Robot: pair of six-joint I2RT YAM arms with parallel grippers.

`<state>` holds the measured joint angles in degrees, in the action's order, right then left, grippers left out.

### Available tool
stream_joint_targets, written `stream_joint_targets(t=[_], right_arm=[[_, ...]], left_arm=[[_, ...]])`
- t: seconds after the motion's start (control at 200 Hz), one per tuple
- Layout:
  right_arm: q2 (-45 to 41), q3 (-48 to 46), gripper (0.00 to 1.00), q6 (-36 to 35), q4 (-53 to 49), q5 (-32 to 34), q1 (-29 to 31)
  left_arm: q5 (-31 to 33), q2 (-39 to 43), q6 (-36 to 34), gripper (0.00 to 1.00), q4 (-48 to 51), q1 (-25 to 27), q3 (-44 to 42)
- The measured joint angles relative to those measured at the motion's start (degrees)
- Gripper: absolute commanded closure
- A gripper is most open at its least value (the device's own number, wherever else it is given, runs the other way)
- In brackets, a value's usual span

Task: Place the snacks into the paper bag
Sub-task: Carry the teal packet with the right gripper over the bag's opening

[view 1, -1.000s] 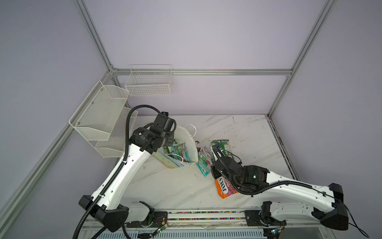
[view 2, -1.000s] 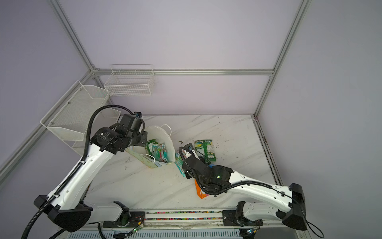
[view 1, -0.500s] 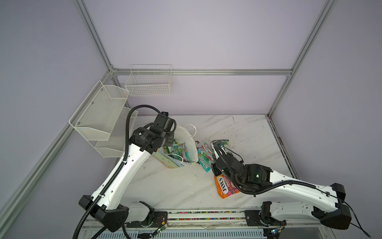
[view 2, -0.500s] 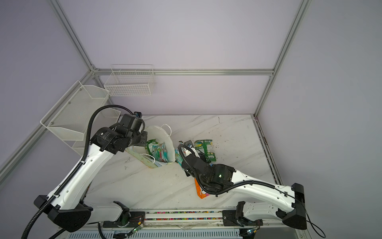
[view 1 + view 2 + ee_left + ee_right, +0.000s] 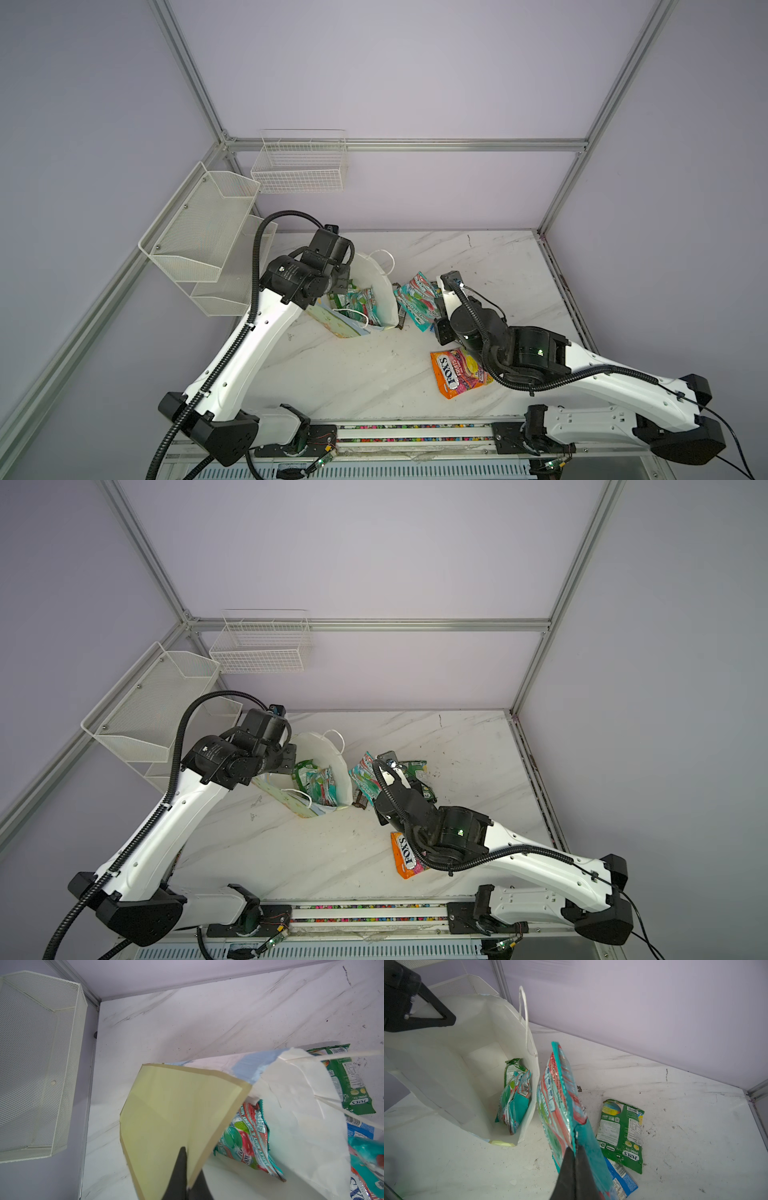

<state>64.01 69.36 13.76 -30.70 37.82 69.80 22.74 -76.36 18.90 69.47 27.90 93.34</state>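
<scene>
L: left gripper [image 5: 188,1178] pinched wall of white paper gift bag [image 5: 446,1068], holding mouth open | R: right gripper [image 5: 574,1159] clamped corner of glossy teal candy packet [image 5: 560,1105], upright just outside bag's mouth | Risk: floppy packet could snag rim, drop outside.

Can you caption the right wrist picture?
Right gripper pinches a teal candy bag beside the open paper bag with snacks inside.

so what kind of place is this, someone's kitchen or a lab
Most likely a robot lab test cell, not a home: the marble-look tabletop is boxed in by aluminium frame rails, with the left arm and right arm mounted along its front edge.
</scene>
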Motion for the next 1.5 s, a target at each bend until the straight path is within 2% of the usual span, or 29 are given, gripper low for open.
stream_joint_targets(t=[0.675, 1.5], right_arm=[[0.0, 5.16, 1.0, -3.82, 0.9, 0.44, 0.35], [6.62, 10.97, 1.0, -5.55, 9.31, -7.65, 0.35]], left_arm=[[0.0, 0.0, 0.0, 1.0, 0.02, 0.0, 0.0], [-0.04, 0.0, 0.0, 1.0, 0.04, 0.0, 0.02]])
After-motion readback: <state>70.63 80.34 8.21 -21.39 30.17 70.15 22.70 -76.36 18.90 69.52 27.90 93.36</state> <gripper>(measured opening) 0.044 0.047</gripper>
